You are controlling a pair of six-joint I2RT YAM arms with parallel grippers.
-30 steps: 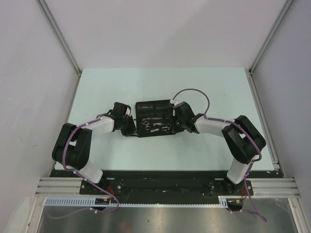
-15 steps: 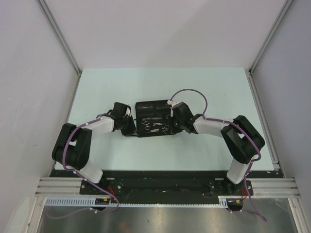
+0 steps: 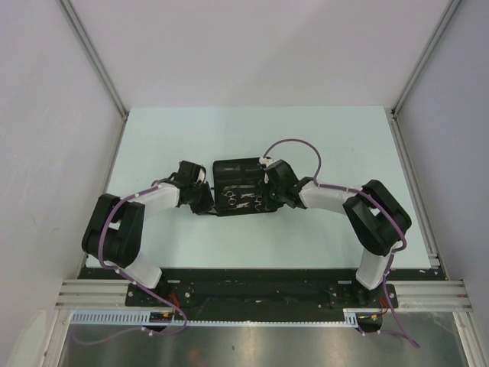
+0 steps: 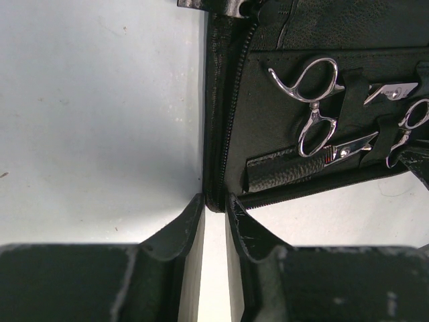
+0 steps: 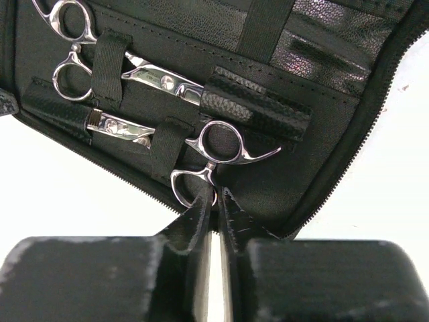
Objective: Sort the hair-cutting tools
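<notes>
One silver scissors and a second scissors lie strapped inside the open black fabric case on the surface. The right gripper has its jaws nearly closed at the case's edge by the second scissors' lower ring. The left gripper has its jaws grasping the case's zippered edge.

Left claw and right claw near-closed

From here I see a pale green tabletop, smooth and flat. Only one thing lies directly on it: a black fabric case, zipper undone and spread open, around the middle, somewhat toward the near edge.
</notes>
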